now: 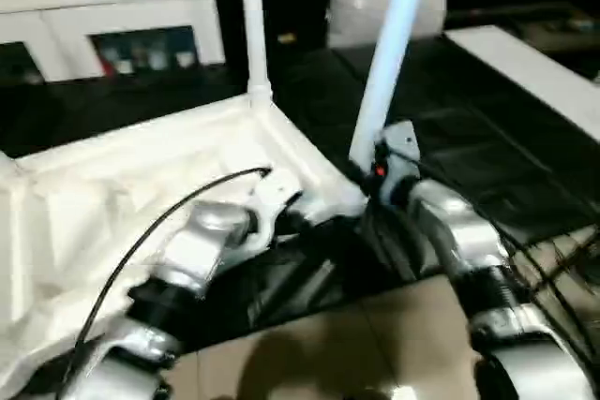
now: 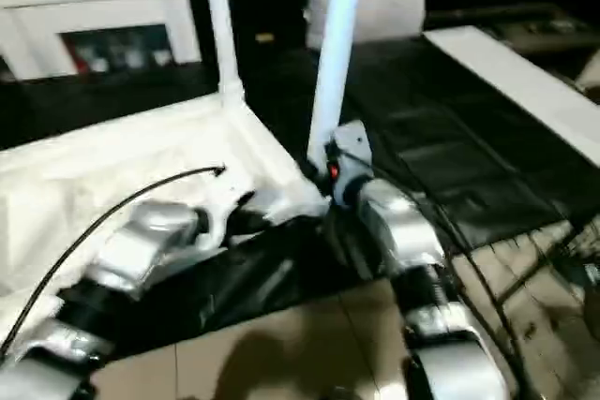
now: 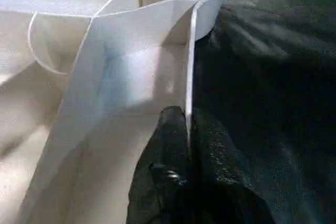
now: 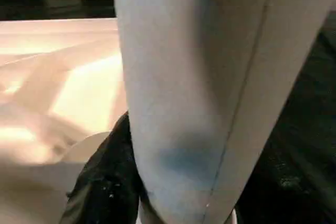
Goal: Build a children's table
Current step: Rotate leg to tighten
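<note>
Tabletop point(image 1: 141, 185) upside down on black worktop point(image 1: 469, 156), ribbed underside up. Far-corner leg point(image 1: 253, 16) upright. Right gripper point(image 4: 173, 198) clamped on near-corner leg point(image 1: 389, 53), long axis tilted. Left gripper point(image 3: 186, 145) pinched on tabletop's rim.

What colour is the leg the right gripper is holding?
White, with a bluish cast: the leg in the right gripper; the left eye view shows it best.

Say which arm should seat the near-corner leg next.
Right. Its gripper already clamps the tilted leg just above the corner socket; the left gripper is pinching the tabletop rim, steadying it.
</note>
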Controlling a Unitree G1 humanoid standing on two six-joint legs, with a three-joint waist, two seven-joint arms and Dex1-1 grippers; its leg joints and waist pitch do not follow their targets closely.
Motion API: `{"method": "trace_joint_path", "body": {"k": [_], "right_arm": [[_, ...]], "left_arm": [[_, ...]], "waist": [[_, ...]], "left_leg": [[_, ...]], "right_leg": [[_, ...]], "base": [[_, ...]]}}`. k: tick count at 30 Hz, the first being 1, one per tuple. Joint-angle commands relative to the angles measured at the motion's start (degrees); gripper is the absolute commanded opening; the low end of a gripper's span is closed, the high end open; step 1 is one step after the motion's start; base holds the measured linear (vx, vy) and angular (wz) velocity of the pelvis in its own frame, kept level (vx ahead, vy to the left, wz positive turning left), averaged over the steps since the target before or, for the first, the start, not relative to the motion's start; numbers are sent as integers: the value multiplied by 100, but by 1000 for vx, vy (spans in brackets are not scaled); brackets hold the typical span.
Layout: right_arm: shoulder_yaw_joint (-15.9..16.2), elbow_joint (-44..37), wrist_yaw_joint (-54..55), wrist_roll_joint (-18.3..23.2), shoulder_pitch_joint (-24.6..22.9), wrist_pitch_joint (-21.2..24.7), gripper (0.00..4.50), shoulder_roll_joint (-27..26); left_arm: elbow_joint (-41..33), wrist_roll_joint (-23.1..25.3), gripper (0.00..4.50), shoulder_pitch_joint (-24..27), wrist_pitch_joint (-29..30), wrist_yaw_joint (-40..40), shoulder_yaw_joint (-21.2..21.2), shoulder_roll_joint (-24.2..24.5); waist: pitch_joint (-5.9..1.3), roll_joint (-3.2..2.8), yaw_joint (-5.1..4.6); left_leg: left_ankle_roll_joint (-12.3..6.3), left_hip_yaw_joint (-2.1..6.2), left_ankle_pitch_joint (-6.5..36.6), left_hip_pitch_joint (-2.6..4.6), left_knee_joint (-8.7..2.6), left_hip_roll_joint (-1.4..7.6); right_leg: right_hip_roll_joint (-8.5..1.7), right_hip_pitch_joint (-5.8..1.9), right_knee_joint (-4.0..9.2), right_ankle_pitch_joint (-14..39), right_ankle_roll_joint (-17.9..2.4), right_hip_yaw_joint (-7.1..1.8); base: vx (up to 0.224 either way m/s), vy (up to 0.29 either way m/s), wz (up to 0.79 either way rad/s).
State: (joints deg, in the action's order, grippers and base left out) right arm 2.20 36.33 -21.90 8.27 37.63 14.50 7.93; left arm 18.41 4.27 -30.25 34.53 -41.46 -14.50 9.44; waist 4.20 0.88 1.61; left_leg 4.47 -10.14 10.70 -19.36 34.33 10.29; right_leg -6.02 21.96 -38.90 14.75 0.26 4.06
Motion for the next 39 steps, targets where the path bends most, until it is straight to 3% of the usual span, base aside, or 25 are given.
{"method": "trace_joint_path", "body": {"k": [1, 2, 3, 4, 5, 6, 8, 9, 11, 13, 16, 20, 22, 24, 25, 27, 30, 32, 35, 39], "right_arm": [[-32, 804, 444, -228, -185, 485, 188, -35], [-20, 846, 455, -265, -150, 515, 188, -62], [-22, 893, 451, -285, -119, 522, 188, -86], [-28, 913, 391, -267, -96, 530, 188, -112], [-27, 920, 369, -259, -90, 523, 188, -117], [-28, 1031, 202, -193, -7, 404, 188, -155], [-29, 1123, 187, -178, 45, 334, 244, -163], [-91, 1280, 184, -108, 133, 255, 258, -184], [-118, 1352, 181, -78, 173, 215, 267, -191], [-130, 1448, 166, -103, 233, 131, 303, -177], [-126, 1460, 27, -161, 256, -14, 325, -142], [-60, 1163, -436, -122, 120, -229, 355, -19], [-75, 838, -732, -16, -84, -350, 376, 107], [-60, 571, -989, 42, -277, -435, 389, 266], [-57, 327, -1296, 119, -447, -539, 400, 423], [-24, 122, -1660, 149, -609, -754, 423, 607], [-8, -45, -2125, 130, -804, -1090, 441, 913], [-102, -149, -2372, 239, -872, -1154, 441, 1052], [-214, -454, -2739, 421, -984, -1157, 441, 1243], [-80, -749, -3337, 487, -1091, -1255, 441, 1560]], "left_arm": [[-450, -188, 0, -8, 95, 22, -106, -215], [-479, -173, 0, 3, 138, 57, -118, -197], [-511, -167, 0, 15, 169, 85, -127, -183], [-540, -139, 0, 30, 148, 89, -158, -140], [-549, -133, 0, 35, 145, 84, -167, -124], [-595, -65, 0, 60, 94, 49, -225, 6], [-606, -32, 0, 61, 104, 55, -227, 22], [-604, -6, 0, 51, 94, 50, -217, 41], [-608, -1, 0, 46, 89, 48, -217, 54], [-595, -1, 0, 23, 39, 34, -237, 101], [-550, -22, 0, -1, -45, 28, -263, 177], [-363, -18, 0, -73, -200, 46, -244, 263], [-173, -4, 0, -149, -391, 8, -206, 323], [-24, -7, 0, -202, -579, -83, -198, 395], [99, -7, 0, -239, -776, -228, -234, 480], [222, 3, 0, -271, -1001, -409, -307, 588], [390, -4, 0, -302, -1363, -776, -445, 764], [464, -17, 0, -309, -1523, -996, -509, 845], [564, -42, 0, -312, -1826, -1382, -632, 974], [679, -89, 0, -318, -2290, -1845, -774, 1106]], "waist": [[-211, 33, 114], [-248, -161, 225], [-244, -131, 129], [-258, -160, 116], [-315, -198, 101], [-318, -230, 88], [-285, -200, 49], [-286, -189, 48], [-295, -197, 67], [-308, -168, 70], [-314, -181, 76], [-351, -168, 116], [-364, -209, 148], [-386, -184, 190], [-390, -213, 204], [-399, -199, 219], [-417, -194, 217], [-437, -222, 219], [-427, -205, 228], [-438, -220, 325]], "left_leg": [[-82, 386, 759, -398, -59, 46], [73, 408, 910, -267, -313, 165], [137, 419, 1547, -322, -481, 160], [194, 414, 1811, -258, -509, 193], [108, 371, 1931, -136, -512, 207], [6, 361, 1728, -200, -550, 205], [-24, 357, 1958, -222, -570, 211], [-15, 341, 2086, -171, -555, 208], [-43, 325, 2016, -185, -560, 220], [-125, 305, 1623, -222, -562, 230], [-167, 289, 1505, -222, -551, 231], [-368, 239, 940, -224, -502, 228], [-476, 223, 674, -208, -490, 228], [-621, 195, 392, -202, -468, 241], [-664, 191, 339, -199, -460, 239], [-757, 188, 286, -206, -442, 243], [-880, 182, 145, -217, -406, 219], [-928, 188, 47, -210, -389, 230], [-1059, 178, 72, -214, -375, 242], [-1065, 165, 79, -176, -363, 280]], "right_leg": [[-811, -337, 1108, 5029, -122, -324], [-653, -273, 1100, 4345, -305, -260], [-306, -219, 904, 3293, -457, -105], [-281, -195, 890, 2901, -554, -121], [-262, -147, 887, 2152, -847, -179], [-246, -227, 854, 1618, -1055, -163], [-247, -221, 897, 1776, -1081, -134], [-267, -180, 939, 1961, -1092, -153], [-293, -193, 953, 1907, -1127, -173], [-271, -217, 893, 1409, -1229, -173], [-287, -233, 887, 1299, -1290, -177], [-275, -272, 826, 551, -1451, -179], [-263, -282, 813, 207, -1491, -170], [-262, -307, 761, -227, -1569, -167], [-268, -312, 751, -307, -1602, -166], [-267, -328, 743, -496, -1604, -164], [-259, -335, 726, -727, -1683, -153], [-264, -329, 683, -883, -1782, -156], [-262, -313, 681, -931, -1841, -158], [-256, -285, 666, -842, -1876, -162]], "base": [[112, -49, -49], [87, 17, -40], [87, 17, -40], [0, 0, 0], [0, 0, 0], [0, 0, 0], [0, 0, 0], [0, 0, 0], [0, 0, 0], [0, 0, 0], [0, 0, 0], [0, 0, 0], [0, 0, 0], [0, 0, 0], [0, 0, 0], [0, 0, 0], [0, 0, 0], [0, 0, 0], [0, 0, 0], [0, 0, 0]]}}
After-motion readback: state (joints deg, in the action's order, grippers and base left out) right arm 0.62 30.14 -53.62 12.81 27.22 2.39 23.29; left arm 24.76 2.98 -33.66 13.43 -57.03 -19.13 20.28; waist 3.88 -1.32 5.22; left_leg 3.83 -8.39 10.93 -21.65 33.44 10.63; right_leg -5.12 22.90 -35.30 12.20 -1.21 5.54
